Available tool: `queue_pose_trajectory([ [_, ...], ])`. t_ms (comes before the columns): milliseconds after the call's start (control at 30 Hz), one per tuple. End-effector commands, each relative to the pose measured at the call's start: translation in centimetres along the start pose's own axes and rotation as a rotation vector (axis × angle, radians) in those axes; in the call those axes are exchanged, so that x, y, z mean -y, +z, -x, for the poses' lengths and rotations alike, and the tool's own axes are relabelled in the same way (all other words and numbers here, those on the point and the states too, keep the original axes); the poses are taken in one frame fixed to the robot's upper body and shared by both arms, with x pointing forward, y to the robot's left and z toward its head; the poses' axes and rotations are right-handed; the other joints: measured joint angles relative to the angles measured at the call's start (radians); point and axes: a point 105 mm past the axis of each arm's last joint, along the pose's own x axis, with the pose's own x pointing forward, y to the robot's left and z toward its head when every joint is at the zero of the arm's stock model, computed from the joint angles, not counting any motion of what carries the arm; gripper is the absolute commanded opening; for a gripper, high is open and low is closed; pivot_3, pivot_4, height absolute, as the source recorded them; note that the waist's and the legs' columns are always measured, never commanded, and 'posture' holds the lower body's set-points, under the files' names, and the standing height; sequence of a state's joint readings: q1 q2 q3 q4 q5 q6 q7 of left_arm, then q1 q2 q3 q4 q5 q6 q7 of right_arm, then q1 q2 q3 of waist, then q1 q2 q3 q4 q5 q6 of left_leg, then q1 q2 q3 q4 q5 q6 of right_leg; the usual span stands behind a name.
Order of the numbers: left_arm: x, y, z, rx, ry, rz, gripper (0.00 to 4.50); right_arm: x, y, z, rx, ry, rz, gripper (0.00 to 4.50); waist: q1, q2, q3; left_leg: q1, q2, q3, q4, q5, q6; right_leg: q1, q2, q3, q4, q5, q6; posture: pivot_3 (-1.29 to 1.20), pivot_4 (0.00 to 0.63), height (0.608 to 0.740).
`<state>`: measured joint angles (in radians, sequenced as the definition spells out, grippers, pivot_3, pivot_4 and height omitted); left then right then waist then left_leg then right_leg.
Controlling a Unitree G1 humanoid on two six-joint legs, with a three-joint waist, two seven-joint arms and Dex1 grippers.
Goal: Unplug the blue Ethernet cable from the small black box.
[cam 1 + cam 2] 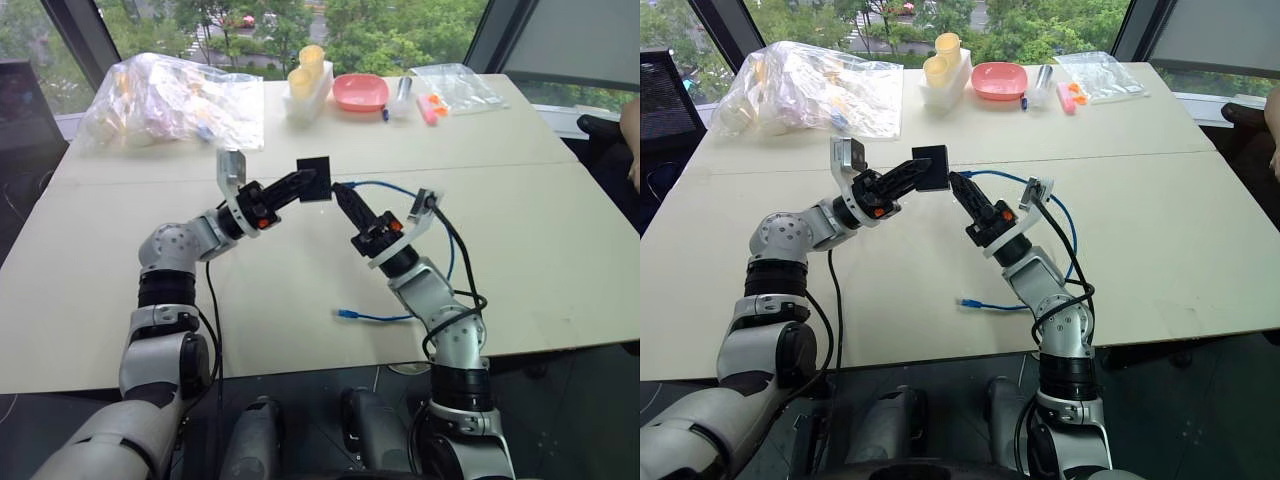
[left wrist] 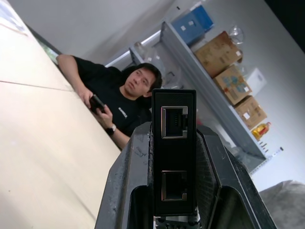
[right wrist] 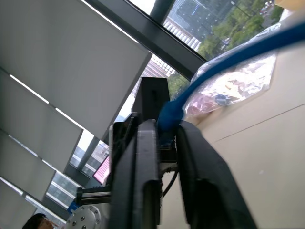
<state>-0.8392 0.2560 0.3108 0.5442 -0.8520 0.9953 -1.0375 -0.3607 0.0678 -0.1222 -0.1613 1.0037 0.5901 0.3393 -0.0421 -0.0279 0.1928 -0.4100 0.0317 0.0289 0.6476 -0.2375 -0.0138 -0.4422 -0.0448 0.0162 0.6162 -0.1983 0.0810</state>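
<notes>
Matte black, the small flat box (image 1: 314,179) hangs mid-frame above the pale worktop (image 1: 560,250), clamped in the left gripper (image 1: 300,183) fingers. Immediately right, the right gripper (image 1: 343,196) fingers clamp the thin blue Ethernet cable (image 1: 385,186) at its plug; cable axis runs rightward, away from the box.

Pale table (image 1: 560,250) with plastic bags (image 1: 170,100), pink bowl (image 1: 360,92), blue cable end (image 1: 345,314).

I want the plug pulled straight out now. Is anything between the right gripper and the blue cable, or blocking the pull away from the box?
Nothing visible. The right gripper is already shut on the blue cable at its plug, next to the black box, which the left gripper holds above the table. The space behind the right gripper looks free.
</notes>
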Motion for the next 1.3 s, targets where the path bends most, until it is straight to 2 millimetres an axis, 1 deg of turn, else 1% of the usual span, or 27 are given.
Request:
queue_pose_trajectory([
  [33, 1.3, 1.0, -0.8, 0.011, -0.051, -0.040, 0.52, -0.7, 0.0, -0.3, 0.001, 0.017, 0.023, 0.07, 0.000, 0.000, 0.000, 0.000, 0.000, 0.000, 0.000, 0.000, 0.000, 0.000, 0.000, 0.000, 0.000, 0.000, 0.000, 0.00, 0.150, 0.740],
  [200, 1.2, 1.0, -0.8, 0.015, -0.048, -0.041, 0.52, -0.6, -0.1, -0.2, -0.009, 0.016, 0.030, 0.07, 0.000, 0.000, 0.000, 0.000, 0.000, 0.000, 0.000, 0.000, 0.000, 0.000, 0.000, 0.000, 0.000, 0.000, 0.000, 0.00, 0.150, 0.740],
  [267, 0.9, 1.3, -0.7, 0.026, -0.026, -0.050, 0.52, -0.6, -0.1, -0.2, -0.014, 0.010, 0.033, 0.07, 0.000, 0.000, 0.000, 0.000, 0.000, 0.000, 0.000, 0.000, 0.000, 0.000, 0.000, 0.000, 0.000, 0.000, 0.000, 0.00, 0.150, 0.740],
  [300, 0.8, 1.8, -0.3, 0.031, -0.003, -0.073, 0.52, -0.4, 0.6, -0.1, 0.010, -0.005, 0.032, 0.07, 0.000, 0.000, 0.000, 0.000, 0.000, 0.000, 0.000, 0.000, 0.000, 0.000, 0.000, 0.000, 0.000, 0.000, 0.000, 0.00, 0.150, 0.740],
  [400, 1.2, 4.8, 2.0, 0.103, 0.038, -0.125, 0.52, 1.2, 4.8, 1.3, 0.166, -0.088, 0.020, 0.07, 0.000, 0.000, 0.000, 0.000, 0.000, 0.000, 0.000, 0.000, 0.000, 0.000, 0.000, 0.000, 0.000, 0.000, 0.000, 0.00, 0.150, 0.740],
  [467, 1.5, 5.7, 3.0, 0.114, 0.053, -0.141, 0.52, 1.9, 6.2, 2.0, 0.199, -0.116, 0.031, 0.07, -0.001, 0.000, 0.000, 0.000, 0.000, 0.000, 0.000, 0.000, 0.000, 0.000, 0.000, 0.000, 0.000, 0.000, 0.000, 0.00, 0.150, 0.740],
  [567, 1.7, 6.1, 3.6, 0.093, 0.066, -0.155, 0.52, 2.5, 7.4, 2.5, 0.228, -0.141, 0.028, 0.07, -0.001, 0.000, 0.000, 0.000, 0.000, 0.000, 0.000, 0.000, 0.000, 0.000, 0.000, 0.000, 0.000, 0.000, 0.000, 0.00, 0.150, 0.740],
  [633, 1.6, 5.8, 3.5, 0.067, 0.074, -0.169, 0.52, 2.6, 7.6, 2.5, 0.234, -0.145, 0.025, 0.07, 0.000, 0.000, 0.000, 0.000, 0.000, 0.000, -0.001, 0.000, 0.000, 0.000, 0.000, 0.000, 0.000, 0.000, 0.000, 0.00, 0.150, 0.740],
  [767, 1.7, 4.8, 2.5, 0.015, 0.057, -0.190, 0.52, 3.3, 8.0, 2.7, 0.237, -0.180, 0.033, 0.07, 0.003, 0.000, 0.000, -0.001, 0.000, 0.000, -0.001, 0.000, 0.000, 0.000, 0.000, 0.000, -0.001, 0.000, 0.000, 0.00, 0.150, 0.740],
  [933, 1.8, 4.0, 1.9, 0.011, 0.033, -0.174, 0.52, 2.6, 6.9, 2.2, 0.174, -0.153, 0.055, 0.07, 0.004, 0.000, 0.000, -0.001, 0.000, 0.001, -0.001, 0.000, 0.000, 0.000, -0.001, 0.000, -0.002, 0.000, 0.000, 0.00, 0.150, 0.740],
  [1033, 1.7, 3.3, 1.4, 0.005, 0.019, -0.156, 0.52, 2.1, 5.9, 1.7, 0.144, -0.129, 0.071, 0.07, -0.001, 0.000, 0.000, -0.001, 0.000, 0.000, 0.000, 0.000, 0.000, 0.000, 0.000, 0.000, -0.001, 0.000, 0.000, 0.00, 0.150, 0.740],
  [1100, 1.5, 3.3, 1.4, 0.007, 0.031, -0.172, 0.52, 2.7, 6.4, 2.1, 0.170, -0.166, 0.084, 0.82, -0.001, 0.000, 0.000, 0.000, 0.000, 0.000, 0.000, 0.000, 0.000, 0.000, 0.000, 0.000, -0.001, 0.000, 0.000, 0.00, 0.150, 0.740],
  [1133, 1.1, 3.4, 1.4, 0.007, 0.064, -0.207, 0.52, 3.1, 6.9, 2.5, 0.189, -0.188, 0.096, 1.03, 0.000, 0.000, 0.000, 0.000, 0.000, 0.000, 0.000, 0.000, 0.000, 0.000, 0.000, 0.000, -0.001, 0.000, 0.000, 0.00, 0.150, 0.740],
  [1167, 0.1, 3.4, 1.2, -0.004, 0.144, -0.296, 0.52, 3.9, 7.6, 3.1, 0.207, -0.235, 0.112, 1.60, 0.001, 0.000, 0.000, 0.000, 0.000, 0.000, -0.001, 0.000, 0.000, 0.000, 0.000, 0.000, -0.001, 0.000, 0.000, 0.00, 0.150, 0.740],
  [1200, -0.7, 3.2, 1.0, -0.025, 0.205, -0.377, 0.52, 4.7, 8.1, 3.7, 0.214, -0.284, 0.129, 2.05, 0.004, 0.000, 0.000, -0.001, 0.000, 0.000, -0.001, 0.000, 0.000, 0.000, 0.000, 0.000, -0.001, 0.000, 0.000, 0.00, 0.150, 0.740],
  [1233, -1.3, 2.9, 0.7, -0.051, 0.242, -0.457, 0.52, 5.7, 8.4, 4.2, 0.213, -0.342, 0.146, 2.42, 0.008, 0.000, 0.000, -0.001, 0.000, 0.000, -0.001, 0.000, 0.000, 0.000, -0.001, 0.000, -0.001, 0.000, 0.000, 0.00, 0.150, 0.740],
  [1267, -1.7, 2.6, 0.2, -0.067, 0.270, -0.530, 0.52, 7.2, 8.5, 4.8, 0.192, -0.436, 0.172, 2.94, 0.010, 0.000, 0.000, -0.001, 0.000, 0.001, 0.000, 0.000, 0.000, 0.000, -0.001, 0.000, -0.002, 0.000, 0.000, 0.00, 0.150, 0.740],
  [1300, -2.1, 2.3, -0.3, -0.073, 0.292, -0.595, 0.52, 8.8, 8.5, 5.6, 0.164, -0.533, 0.199, 2.94, 0.018, 0.000, 0.000, -0.001, 0.000, 0.001, 0.000, 0.000, 0.000, 0.000, -0.001, 0.001, -0.002, 0.000, 0.000, 0.00, 0.150, 0.740],
])
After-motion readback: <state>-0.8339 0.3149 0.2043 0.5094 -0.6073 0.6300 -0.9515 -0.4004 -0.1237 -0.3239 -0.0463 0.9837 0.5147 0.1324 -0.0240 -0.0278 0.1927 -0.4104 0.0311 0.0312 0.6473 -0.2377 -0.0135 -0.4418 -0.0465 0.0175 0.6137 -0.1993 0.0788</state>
